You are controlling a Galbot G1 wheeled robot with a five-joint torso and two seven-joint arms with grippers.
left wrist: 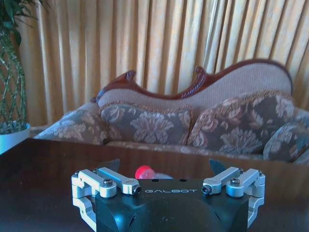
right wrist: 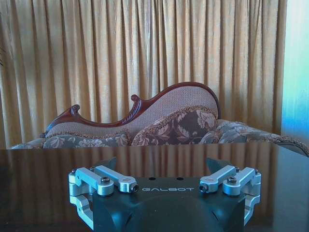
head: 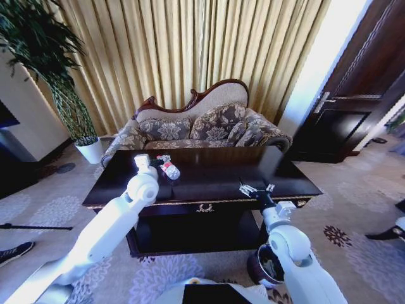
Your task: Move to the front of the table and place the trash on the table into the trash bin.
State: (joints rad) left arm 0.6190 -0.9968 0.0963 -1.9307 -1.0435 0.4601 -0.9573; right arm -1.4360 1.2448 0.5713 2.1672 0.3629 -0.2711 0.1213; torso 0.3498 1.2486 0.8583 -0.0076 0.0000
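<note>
Left gripper [head: 154, 163]: reaches out over the left part of the table [head: 215, 174], jaws spread wide apart and holding nothing.
Bottle [head: 169, 170]: clear plastic with a red-and-white label, lying on its side on the tabletop just ahead of the left jaws and a little toward the right; in the left wrist view its red cap [left wrist: 143, 171] peeks up between the two fingers.
Right gripper [head: 255, 188]: hovers over the table's near right edge, jaws likewise parted, nothing between them.
Tabletop ahead of the right jaws: bare dark gloss that mirrors the curtain [right wrist: 145, 58].
Trash bin [head: 267, 266]: dark and round, on the carpet behind and below the right jaws, partly hidden by the right arm.
Beyond both jaws: a patterned sofa [head: 202, 123] across the table.
</note>
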